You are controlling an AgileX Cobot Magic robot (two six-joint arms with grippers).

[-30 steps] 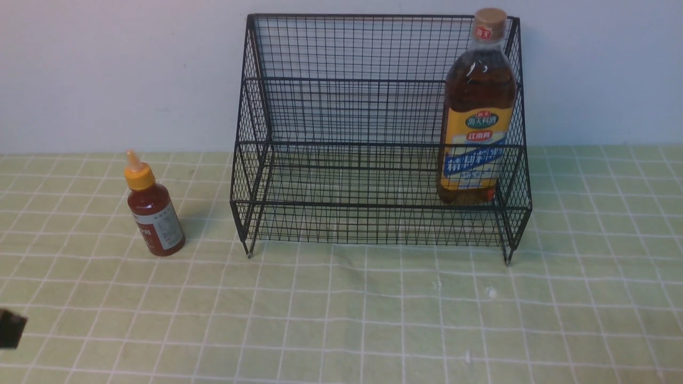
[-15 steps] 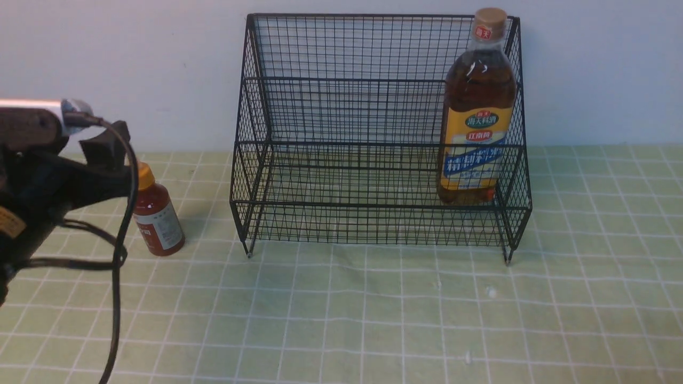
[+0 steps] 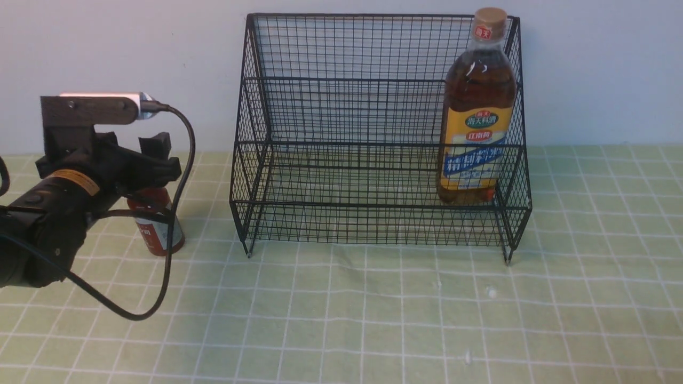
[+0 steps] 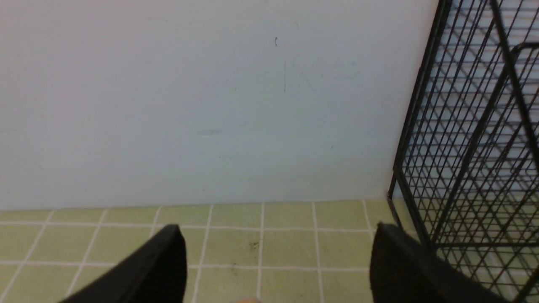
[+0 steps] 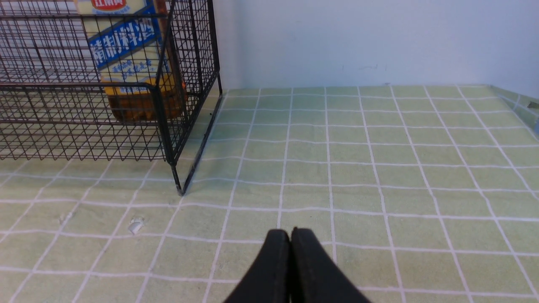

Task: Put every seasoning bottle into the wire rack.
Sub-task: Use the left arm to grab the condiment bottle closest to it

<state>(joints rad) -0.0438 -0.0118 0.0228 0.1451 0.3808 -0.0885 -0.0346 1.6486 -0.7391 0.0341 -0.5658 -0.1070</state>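
The small red-sauce bottle (image 3: 153, 236) stands on the cloth left of the wire rack (image 3: 373, 205). Its yellow cap is hidden behind my left gripper (image 3: 136, 152), which is open and hovers at the level of the bottle's top. In the left wrist view the left gripper (image 4: 276, 229) has its jaws wide apart with the small bottle's orange tip just showing between them, and the rack's side (image 4: 463, 168) stands beside it. The tall brown-liquid bottle (image 3: 476, 122) stands upright in the rack's right end and also shows in the right wrist view (image 5: 130, 54). My right gripper (image 5: 290, 231) is shut and empty, low over the cloth.
A green checked cloth (image 3: 373, 309) covers the table up to the pale wall (image 3: 106, 64) behind. The left arm's black cable (image 3: 171, 256) hangs in a loop in front of the small bottle. Small white specks (image 5: 135, 226) lie near the rack's right foot.
My left arm has come in from the lower left and moved right and forward to the small bottle, now covering its cap. Both bottles and the rack have not moved.
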